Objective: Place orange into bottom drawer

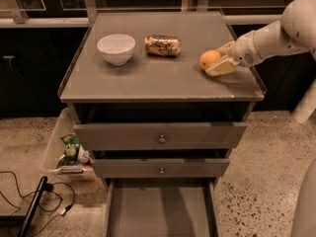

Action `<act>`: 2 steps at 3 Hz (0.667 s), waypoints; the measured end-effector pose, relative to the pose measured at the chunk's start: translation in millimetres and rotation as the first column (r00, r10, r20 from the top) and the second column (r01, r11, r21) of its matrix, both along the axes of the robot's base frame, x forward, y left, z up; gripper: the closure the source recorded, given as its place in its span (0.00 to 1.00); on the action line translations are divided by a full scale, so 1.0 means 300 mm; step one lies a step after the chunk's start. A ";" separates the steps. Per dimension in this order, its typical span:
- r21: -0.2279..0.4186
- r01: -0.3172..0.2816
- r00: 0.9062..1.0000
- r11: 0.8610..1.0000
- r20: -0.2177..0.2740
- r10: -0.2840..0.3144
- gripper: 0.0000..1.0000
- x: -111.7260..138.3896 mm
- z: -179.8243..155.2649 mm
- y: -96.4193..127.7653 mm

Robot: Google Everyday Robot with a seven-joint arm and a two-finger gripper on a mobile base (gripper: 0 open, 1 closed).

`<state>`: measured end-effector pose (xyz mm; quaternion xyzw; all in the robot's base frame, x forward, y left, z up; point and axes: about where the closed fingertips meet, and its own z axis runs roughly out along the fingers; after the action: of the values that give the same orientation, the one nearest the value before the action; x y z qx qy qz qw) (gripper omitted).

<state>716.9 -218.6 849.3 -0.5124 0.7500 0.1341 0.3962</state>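
Note:
The orange (208,59) sits at the right side of the grey cabinet top (148,80), near its right edge. My gripper (216,61) reaches in from the right on a white arm, and its tan fingers (223,66) are closed around the orange's right side. The orange is at or just above the surface. The bottom drawer (159,209) is pulled open at the foot of the cabinet, and its flat grey floor is bare.
A white bowl (116,47) and a tan-and-brown can (162,45) lying on its side are on the cabinet top. Two drawer fronts with brass knobs (161,138) stand above the open drawer. A plastic bin (64,152) and cables (29,201) are on the floor at the left.

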 end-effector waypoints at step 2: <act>0.001 -0.059 0.998 0.998 0.040 0.059 1.00 -0.099 0.064 0.031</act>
<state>687.3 -209.4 868.4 -0.5362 0.7265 0.1365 0.4075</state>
